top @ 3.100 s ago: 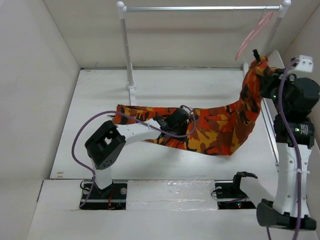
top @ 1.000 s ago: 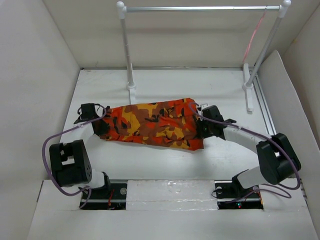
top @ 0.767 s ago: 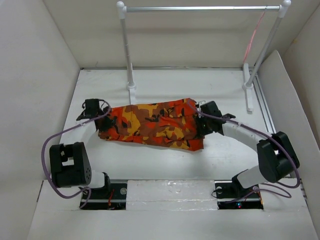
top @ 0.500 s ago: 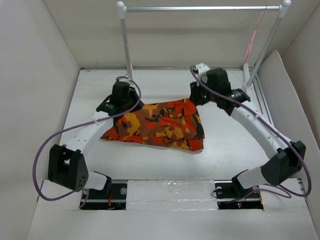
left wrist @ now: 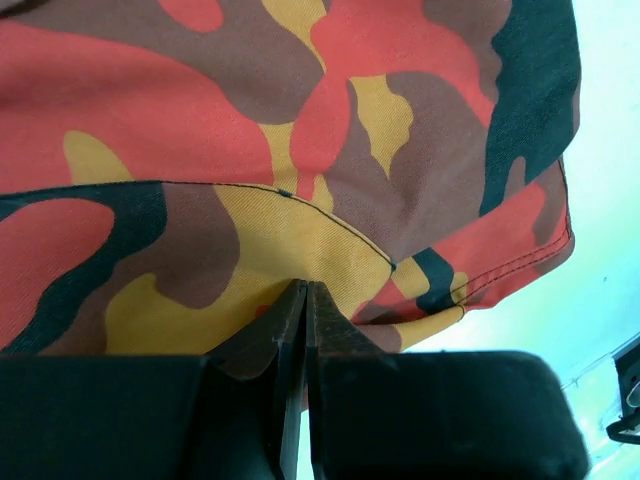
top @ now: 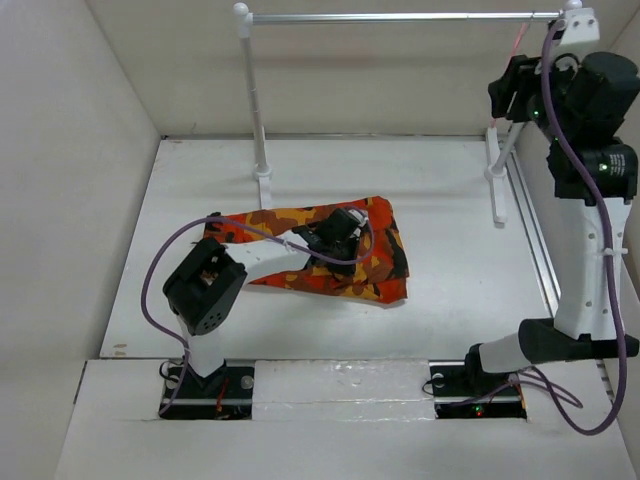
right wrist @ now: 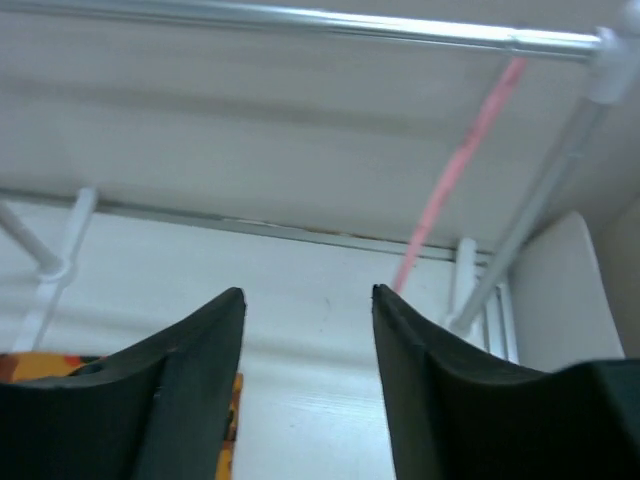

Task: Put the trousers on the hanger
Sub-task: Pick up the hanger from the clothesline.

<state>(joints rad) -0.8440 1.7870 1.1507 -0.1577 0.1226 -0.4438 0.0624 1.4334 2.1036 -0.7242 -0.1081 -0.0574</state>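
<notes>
The camouflage trousers (top: 275,245) lie folded and flat on the white table, left of the middle. My left gripper (top: 335,233) rests on their right half. In the left wrist view its jaws (left wrist: 305,287) are shut, with the tips against a yellow patch of the trousers (left wrist: 300,130); no cloth shows between them. My right gripper (top: 503,95) is raised high at the back right and is open and empty (right wrist: 307,292). The pink hanger (right wrist: 455,170) hangs edge-on from the right end of the silver bar (right wrist: 300,20), just beyond the right finger. From above, my right arm hides most of the hanger (top: 519,38).
A rail with white posts (top: 253,100) and a silver bar (top: 400,16) stands along the back of the table. Its right post foot (top: 495,170) is beneath my raised gripper. Walls close in the table on the left, back and right.
My right gripper left the trousers' far right corner, rose to the rail's right end and opened. My left gripper moved from the far left edge onto the trousers and shut.
</notes>
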